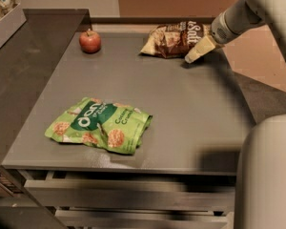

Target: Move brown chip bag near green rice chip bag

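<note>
The brown chip bag (pixel 174 39) lies at the far edge of the grey table (pixel 181 113), dark brown and cream with white "Salt" lettering. The green rice chip bag (pixel 99 124) lies flat near the table's front left, well apart from the brown bag. My gripper (pixel 195 55) reaches in from the upper right and hangs low over the table right at the brown bag's near right corner, its cream fingers pointing down-left.
A red apple (pixel 90 41) stands at the far left of the table, left of the brown bag. A darker counter (pixel 24 66) adjoins on the left. Drawers (pixel 124 194) show below the front edge. Part of the robot's pale body (pixel 267 175) fills the lower right.
</note>
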Robot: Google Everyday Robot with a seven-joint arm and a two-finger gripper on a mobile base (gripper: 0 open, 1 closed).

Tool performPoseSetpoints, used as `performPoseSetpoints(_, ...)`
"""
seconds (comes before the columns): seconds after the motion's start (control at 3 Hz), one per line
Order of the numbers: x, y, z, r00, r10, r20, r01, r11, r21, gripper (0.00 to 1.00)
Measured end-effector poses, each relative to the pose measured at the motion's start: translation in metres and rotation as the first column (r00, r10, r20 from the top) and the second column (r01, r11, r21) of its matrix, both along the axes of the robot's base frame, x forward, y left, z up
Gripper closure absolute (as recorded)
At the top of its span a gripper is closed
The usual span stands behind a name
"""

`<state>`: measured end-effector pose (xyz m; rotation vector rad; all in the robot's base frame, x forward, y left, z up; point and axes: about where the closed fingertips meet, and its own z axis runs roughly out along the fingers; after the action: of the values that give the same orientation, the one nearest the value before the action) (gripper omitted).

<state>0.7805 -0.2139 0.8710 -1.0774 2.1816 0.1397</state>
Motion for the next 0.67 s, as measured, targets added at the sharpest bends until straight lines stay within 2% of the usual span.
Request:
performPoseSetpoints(0.33, 0.0084, 0.0098, -0.0001, 0.9995, 0.030, 0.008, -0.031, 0.999, 0.031, 0.16)
performPoseSetpoints(0.67, 0.0103, 0.0135, 0.0048, 0.9987, 0.047, 0.020, -0.048, 0.998, 0.051, 0.40)
